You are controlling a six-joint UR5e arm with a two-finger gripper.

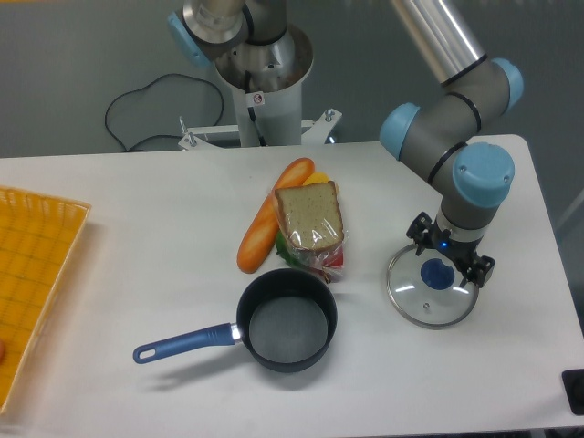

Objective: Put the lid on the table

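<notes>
The round clear glass lid [418, 299], with a thin metal rim and a blue centre knob [436, 274], lies flat on the white table [155, 196] at the right. My gripper [451, 256] hangs just above the knob and slightly behind it. Its fingers are spread on either side and hold nothing, so it is open. The whole knob shows between and below the fingers.
A dark saucepan [287, 320] with a blue handle [179, 344] stands left of the lid. Behind it lie a baguette [265, 231] and a wrapped sandwich [310, 222]. A yellow-orange gridded tray [32, 274] sits at the left edge. The robot base [260, 82] is behind.
</notes>
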